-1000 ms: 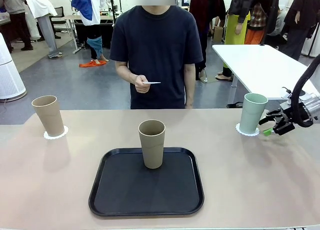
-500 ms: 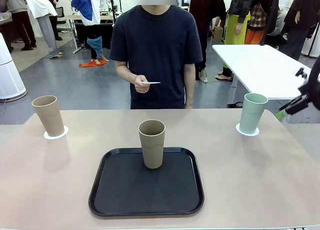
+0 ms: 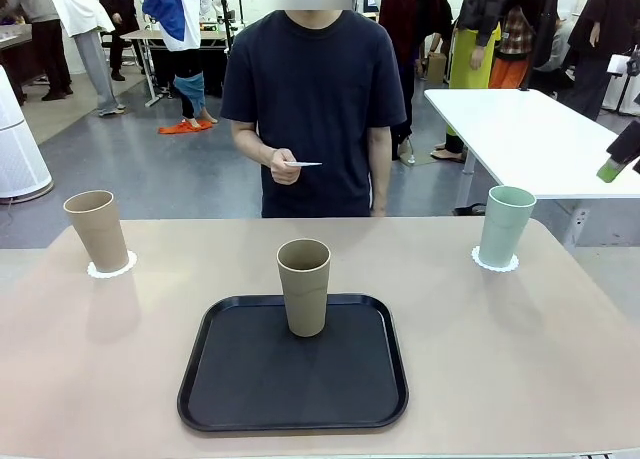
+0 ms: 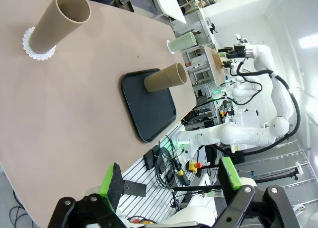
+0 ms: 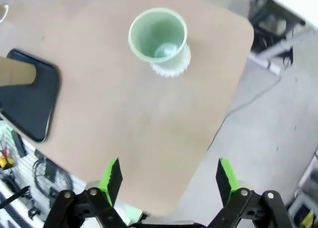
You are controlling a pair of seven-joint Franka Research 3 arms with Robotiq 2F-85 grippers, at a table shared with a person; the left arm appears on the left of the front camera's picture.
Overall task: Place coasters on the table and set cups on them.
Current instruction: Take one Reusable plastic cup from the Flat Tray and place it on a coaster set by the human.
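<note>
Far L corner of surface (image 3: 520, 369): tan cup (image 3: 97, 229) upright on scalloped white coaster (image 3: 112, 269). Far R corner: mint cup (image 3: 506, 225) upright on second coaster (image 3: 494, 263). Centre, toward robot's edge: black tray (image 3: 240, 379) w/ second tan cup (image 3: 303, 286) standing upright directly on it. Person's hand (image 3: 284, 166) at far side, raised above surface, holds third coaster (image 3: 305, 165), seen edge-on. Left tool (image 4: 170, 174): jaws fully apart, nothing btwn pads, by surface's L end. Right tool (image 5: 168, 177): jaws wide apart, empty, high over R corner, looking down into mint cup, well clear of it.
</note>
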